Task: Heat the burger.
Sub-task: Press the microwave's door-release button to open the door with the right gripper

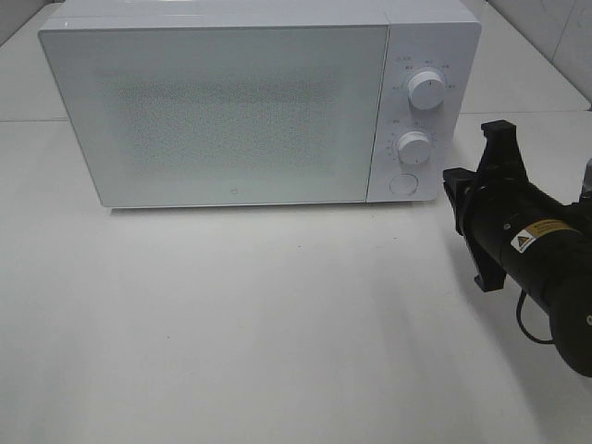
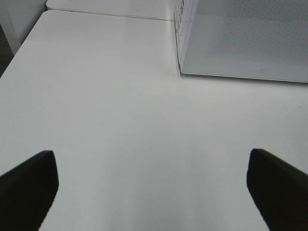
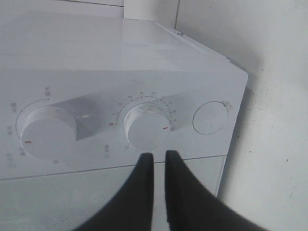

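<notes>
Tabletop (image 1: 231, 351), microwave (image 1: 222, 111) with its door closed. No burger in sight, presumably inside. Left end effector (image 2: 151, 163) gapes wide, empty. Right end effector (image 3: 159, 161) is pinched together, empty, near the lower dial (image 3: 147, 126). Risk: closed tips can't grip it, skid, and jab the round button (image 3: 210, 117).

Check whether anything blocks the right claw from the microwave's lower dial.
Nothing visible does. The right claw, fingers nearly together, points at the lower dial on the microwave, with only open air between them. The door is shut, and no burger shows in any view.
</notes>
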